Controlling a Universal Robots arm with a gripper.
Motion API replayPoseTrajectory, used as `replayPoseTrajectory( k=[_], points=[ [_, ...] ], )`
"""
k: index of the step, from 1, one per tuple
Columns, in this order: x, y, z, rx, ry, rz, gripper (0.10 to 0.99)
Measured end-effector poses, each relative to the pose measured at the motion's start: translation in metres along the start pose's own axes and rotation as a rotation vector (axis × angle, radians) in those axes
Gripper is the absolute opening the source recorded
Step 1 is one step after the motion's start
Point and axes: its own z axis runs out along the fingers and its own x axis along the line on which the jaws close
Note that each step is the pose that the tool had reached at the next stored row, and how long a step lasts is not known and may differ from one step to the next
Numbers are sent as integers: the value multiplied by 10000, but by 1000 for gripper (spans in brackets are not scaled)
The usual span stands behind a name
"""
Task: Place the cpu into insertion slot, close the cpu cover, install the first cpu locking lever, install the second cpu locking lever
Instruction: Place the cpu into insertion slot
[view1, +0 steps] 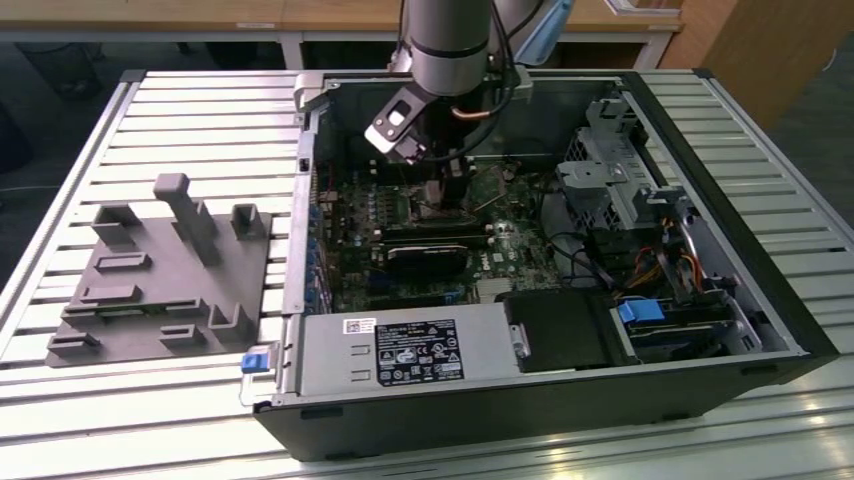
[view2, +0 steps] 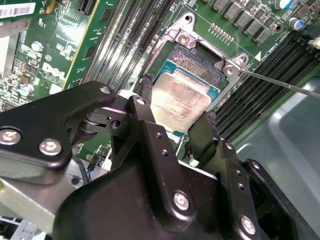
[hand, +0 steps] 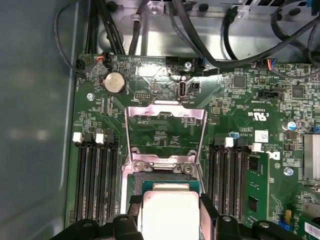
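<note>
The cpu (view2: 182, 95), a pale metallic square on a green base, sits between my black fingers (view2: 146, 87) in both wrist views. My gripper (view2: 177, 102) is shut on its two opposite edges. The cpu (hand: 170, 215) hangs low over the near part of the insertion slot (hand: 167, 181), whose dark centre and silver rim show just beyond it. I cannot tell whether it touches the slot. The cpu cover (hand: 165, 114), a silver frame, is swung open and lies back past the slot. A thin locking lever (view2: 280, 84) sticks out beside the slot (view2: 200, 57). In the exterior view my gripper (view1: 441, 190) reaches down into the computer case.
Long black memory slots (hand: 95, 175) flank the socket on both sides. Cables (hand: 220, 35) run along the case wall above the board. A black block (view1: 427, 255) and the power supply (view1: 400, 350) lie nearer the case's front. A grey fixture (view1: 160, 270) stands on the slatted table at the exterior view's left.
</note>
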Motion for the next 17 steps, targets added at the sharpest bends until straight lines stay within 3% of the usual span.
replayPoseTrajectory(
  k=[17],
  points=[
    [33, -24, 143, 2, -5, 76, 541]
  ],
)
